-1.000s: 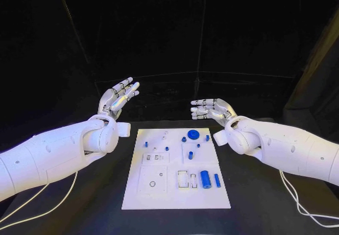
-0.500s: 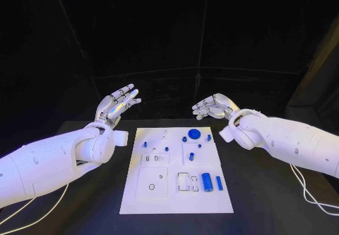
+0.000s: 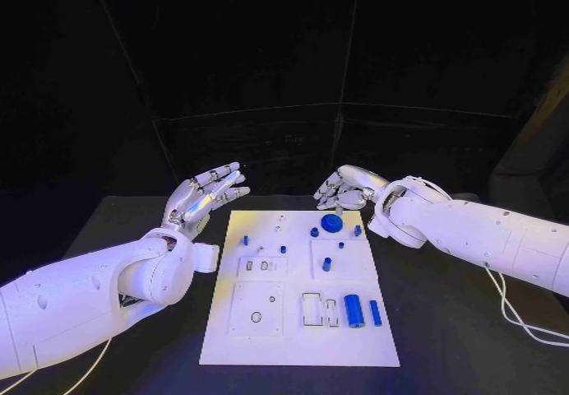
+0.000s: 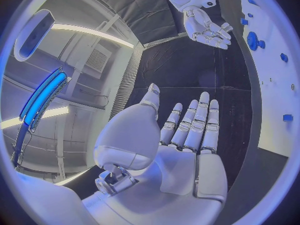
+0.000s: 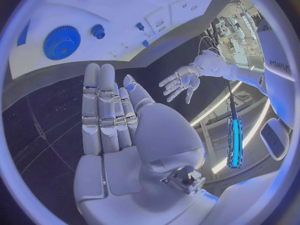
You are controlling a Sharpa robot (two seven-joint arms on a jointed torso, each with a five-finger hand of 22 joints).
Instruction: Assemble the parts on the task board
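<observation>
The white task board (image 3: 297, 346) lies in the middle of the black table. A blue gear (image 3: 330, 222) sits near its far edge, with small blue pegs (image 3: 314, 232) around it. A thick blue cylinder (image 3: 353, 310) and a thin blue rod (image 3: 375, 312) lie near the right edge. My left hand (image 3: 208, 191) hovers beyond the board's far left corner, fingers spread, holding nothing. My right hand (image 3: 344, 189) hangs over the far edge just behind the gear, also empty. The right wrist view shows my right hand's fingers (image 5: 100, 110) stretched out below the gear (image 5: 61, 42).
Black table surface surrounds the board on all sides. White cables (image 3: 522, 317) trail on the table under the right arm. In the left wrist view my open left palm (image 4: 181, 145) faces the right hand (image 4: 206, 25) across the board's far end (image 4: 275, 95).
The head camera has shifted. Both hands have come down and closer to the board's far edge; the right hand now hangs just behind the gear.
</observation>
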